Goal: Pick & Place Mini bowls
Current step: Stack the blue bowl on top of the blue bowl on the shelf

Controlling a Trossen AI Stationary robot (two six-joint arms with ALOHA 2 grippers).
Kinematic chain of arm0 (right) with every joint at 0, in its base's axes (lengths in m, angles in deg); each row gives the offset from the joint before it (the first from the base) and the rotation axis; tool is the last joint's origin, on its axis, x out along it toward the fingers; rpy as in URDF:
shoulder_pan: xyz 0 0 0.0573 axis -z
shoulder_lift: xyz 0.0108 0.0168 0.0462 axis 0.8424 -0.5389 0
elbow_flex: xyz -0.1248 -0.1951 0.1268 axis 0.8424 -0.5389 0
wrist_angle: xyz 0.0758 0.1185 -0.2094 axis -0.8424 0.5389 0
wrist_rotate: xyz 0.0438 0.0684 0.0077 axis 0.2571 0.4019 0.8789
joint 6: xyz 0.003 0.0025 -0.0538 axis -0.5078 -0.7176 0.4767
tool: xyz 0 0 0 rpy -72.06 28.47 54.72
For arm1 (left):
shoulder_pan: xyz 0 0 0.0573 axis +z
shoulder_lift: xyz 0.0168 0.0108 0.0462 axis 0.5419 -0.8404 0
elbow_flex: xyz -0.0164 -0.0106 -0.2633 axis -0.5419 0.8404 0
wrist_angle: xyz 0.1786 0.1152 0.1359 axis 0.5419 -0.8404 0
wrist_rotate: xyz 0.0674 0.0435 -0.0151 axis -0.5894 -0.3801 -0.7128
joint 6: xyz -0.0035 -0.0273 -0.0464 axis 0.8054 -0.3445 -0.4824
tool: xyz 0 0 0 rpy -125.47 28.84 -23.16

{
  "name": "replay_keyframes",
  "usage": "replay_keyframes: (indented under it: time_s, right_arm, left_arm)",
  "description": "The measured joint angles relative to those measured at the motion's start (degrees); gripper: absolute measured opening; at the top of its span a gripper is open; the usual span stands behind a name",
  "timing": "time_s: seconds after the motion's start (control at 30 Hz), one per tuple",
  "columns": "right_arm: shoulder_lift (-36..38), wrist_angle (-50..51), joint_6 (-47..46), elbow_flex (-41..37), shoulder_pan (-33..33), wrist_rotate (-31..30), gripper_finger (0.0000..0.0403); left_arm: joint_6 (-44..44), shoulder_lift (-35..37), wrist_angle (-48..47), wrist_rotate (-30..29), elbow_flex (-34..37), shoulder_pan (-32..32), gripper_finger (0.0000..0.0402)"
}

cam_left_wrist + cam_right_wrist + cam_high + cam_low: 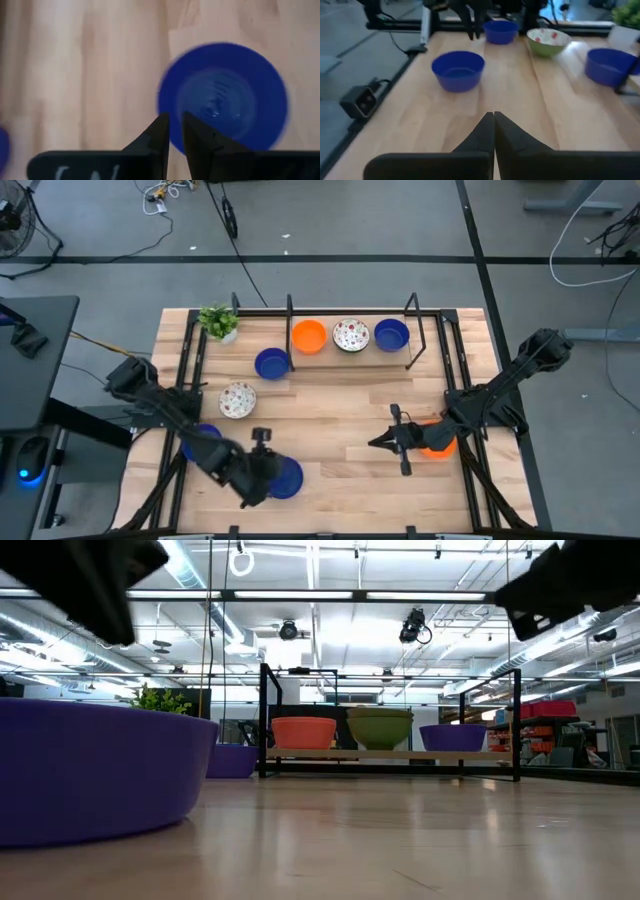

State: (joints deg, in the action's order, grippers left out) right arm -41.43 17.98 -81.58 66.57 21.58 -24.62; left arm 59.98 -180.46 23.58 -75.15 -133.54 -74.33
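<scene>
Three mini bowls sit on the black rack (415, 330) at the far side: orange (309, 336), white floral (351, 335) and blue (391, 334). On the table stand a blue bowl (271, 363), a floral bowl (237, 400), a blue bowl (203, 436) under my left arm, a blue bowl (287, 478) near the front edge and an orange bowl (437, 443) under my right arm. My left gripper (260, 452) (175, 122) hovers over the near blue bowl's (222, 95) edge, fingers almost together, holding nothing. My right gripper (385, 442) (494, 116) is shut and empty, pointing left over bare table.
A small potted plant (218, 322) stands at the far left corner. The rack's black uprights (264, 720) rise at the far side. Bare wood lies between the two grippers (330, 430). In the low view the near blue bowl (90, 770) fills the left foreground.
</scene>
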Motion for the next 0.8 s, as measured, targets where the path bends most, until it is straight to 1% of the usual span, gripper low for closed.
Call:
replay_keyframes:
  time_s: [0.07, 0.27, 0.33, 0.4, 0.5, 0.63, 0.73, 0.8]
  right_arm:
    - [-0.19, -1.65, 1.38, 0.0, 1.11, 1.08, 0.0006]
    - [-2.24, -4.34, 4.0, -0.01, 4.41, 2.75, 0.0006]
    - [-3.19, -4.58, 3.94, -0.01, 5.3, 3.3, 0.0006]
    - [-4.22, -4.49, 3.88, -0.02, 6.0, 3.87, 0.0006]
    - [-5.88, -4.49, 3.8, -0.02, 6.76, 4.1, 0.0006]
    - [-7.3, -4.89, 3.82, -0.02, 7.41, 4.1, 0.0006]
    - [-7.41, -5.05, 4.08, -0.02, 8.01, 4.1, 0.0006]
    - [-7.41, -5.11, 4.21, -0.02, 8.42, 4.1, 0.0006]
  left_arm:
    - [-4.73, 0.0, 0.15, -0.11, 0.8, -2.11, 0.005]
    - [-14.24, -0.02, 1.17, -0.12, 3.2, -6.56, 0.0048]
    - [-15.72, -0.02, 1.9, -0.15, 4.1, -7.43, 0.0049]
    - [-14.69, -0.02, 3.99, -0.17, 5.1, -8.52, 0.0056]
    - [-12.0, -0.02, 11.43, -0.3, 6.79, -9.67, 0.0088]
    - [-8.98, -0.92, 21.43, 0.71, 8.04, -9.86, 0.0153]
    - [-5.89, -2.09, 23.94, 2.57, 8.06, -9.15, 0.0199]
    - [-5.05, -2.84, 23.84, 2.95, 8.06, -8.52, 0.0218]
